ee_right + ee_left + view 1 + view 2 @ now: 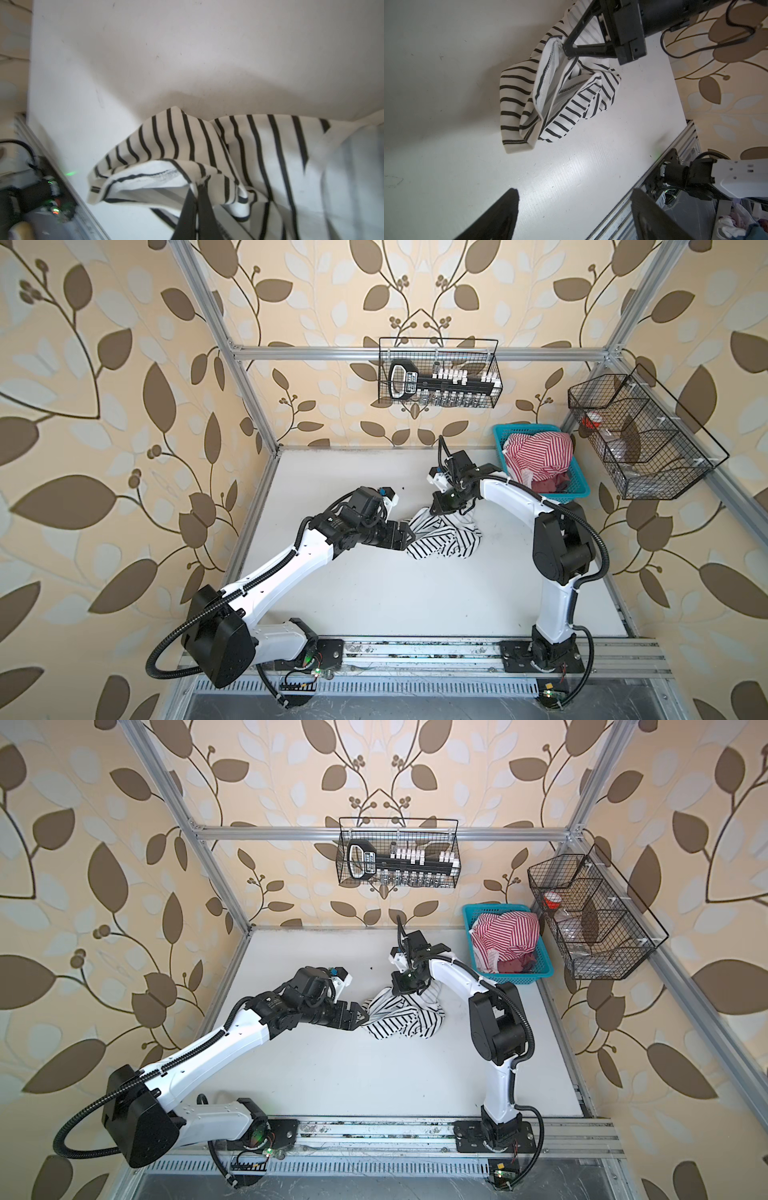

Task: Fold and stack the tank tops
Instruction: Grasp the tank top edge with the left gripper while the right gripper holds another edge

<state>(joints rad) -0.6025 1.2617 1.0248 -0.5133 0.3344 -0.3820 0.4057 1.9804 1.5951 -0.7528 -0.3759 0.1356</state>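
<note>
We see the right gripper (197, 185) pinched tight on the crumpled black-striped tank top (444, 541) around the middle of the bench (374, 593). The left gripper (574, 191) is wide open beside it, holding nothing.

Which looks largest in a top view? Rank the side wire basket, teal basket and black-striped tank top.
1. side wire basket, though it may hang nearer the camera
2. teal basket
3. black-striped tank top, crumpled

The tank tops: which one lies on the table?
The black-striped tank top, crumpled on the table with the right gripper shut on its edge. The red-striped tank top lies in the blue basket.
</note>
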